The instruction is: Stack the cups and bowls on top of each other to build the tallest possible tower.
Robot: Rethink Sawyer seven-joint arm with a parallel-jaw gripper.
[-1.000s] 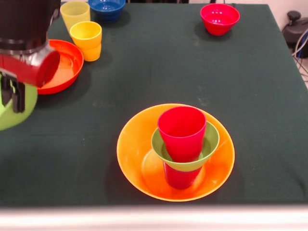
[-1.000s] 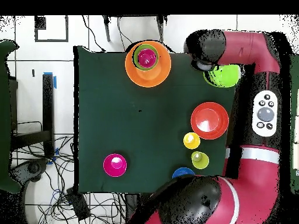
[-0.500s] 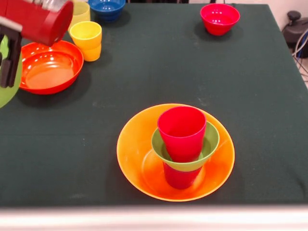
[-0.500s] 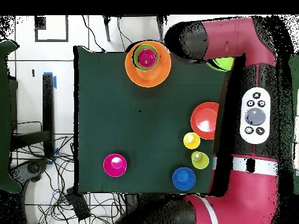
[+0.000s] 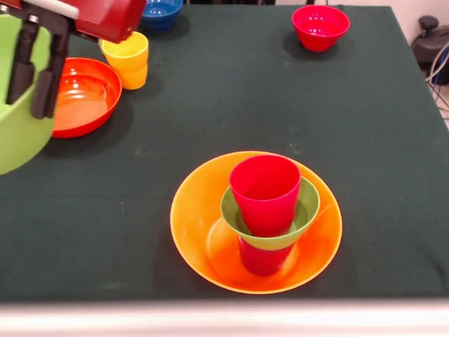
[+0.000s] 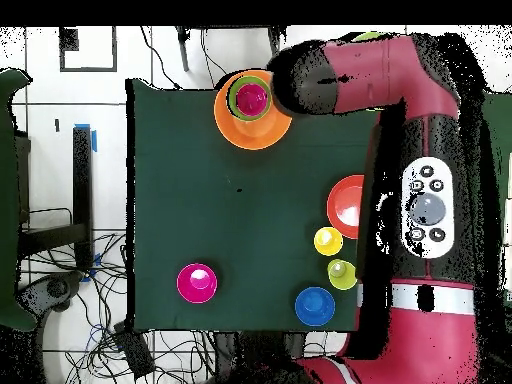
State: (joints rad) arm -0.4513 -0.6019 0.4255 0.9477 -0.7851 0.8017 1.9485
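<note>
arm raised at table edge | jaws pinching large green bowl (image 5: 17, 126) rim | bowl airborne

Large green bowl (image 5: 17, 105) cut off by left edge in front view, only part of rim and wall showing; mostly hidden under the arm (image 6: 420, 190) in overhead view. Gripper (image 5: 35, 74) holding the bowl by its rim, black fingers (image 5: 48, 77) visible against it, upper body cut by top edge. Pale yellow cup hidden behind the arm in front view. Blue bowl (image 5: 160, 10) clipped by top edge. Orange-red bowl (image 6: 346, 206) partly covered by the arm overhead, its left side hidden behind the green bowl in front view. Purple ribbed cup (image 5: 263, 256) mostly hidden under small green bowl (image 5: 303, 210), colour reading red.
</note>
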